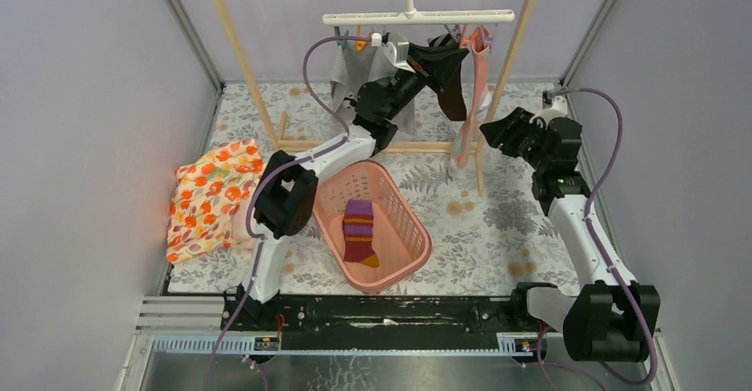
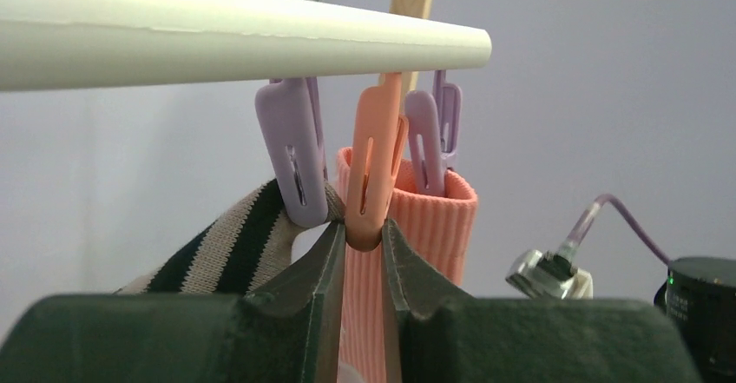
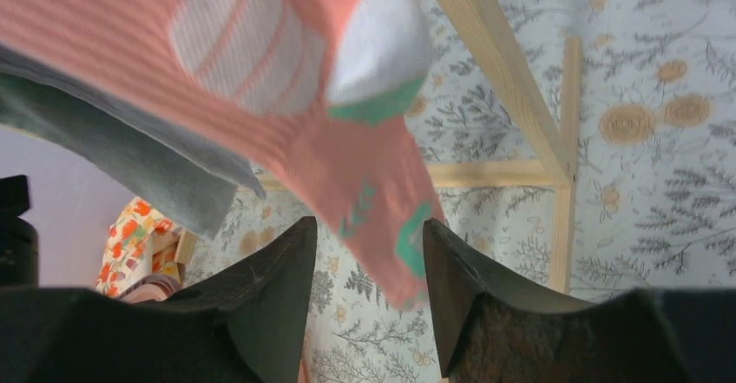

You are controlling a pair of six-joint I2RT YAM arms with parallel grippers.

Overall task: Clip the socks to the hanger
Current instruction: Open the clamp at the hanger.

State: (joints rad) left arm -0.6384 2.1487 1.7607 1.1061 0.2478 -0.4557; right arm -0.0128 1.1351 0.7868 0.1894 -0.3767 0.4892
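The purple striped sock [image 1: 359, 230] lies flat in the pink basket [image 1: 414, 231] on the table. The white bar hanger [image 1: 417, 17] hangs from the rack's top rail. My left gripper [image 2: 358, 237] is raised under the hanger bar [image 2: 243, 44], shut on the lower end of an orange clip [image 2: 373, 157]. A purple clip [image 2: 291, 153] beside it holds a dark striped sock [image 2: 217, 248]. The long pink sock [image 1: 480, 81] hangs at the bar's right end. My right gripper [image 3: 369, 242] is open, with that pink sock's toe [image 3: 382, 192] hanging just beyond its fingertips.
The wooden rack frame [image 1: 244, 63] stands across the back, and its base rail [image 3: 495, 174] lies close to my right gripper. A grey cloth [image 1: 350, 72] hangs from the hanger's left half. An orange floral cloth [image 1: 208, 196] is heaped at the left.
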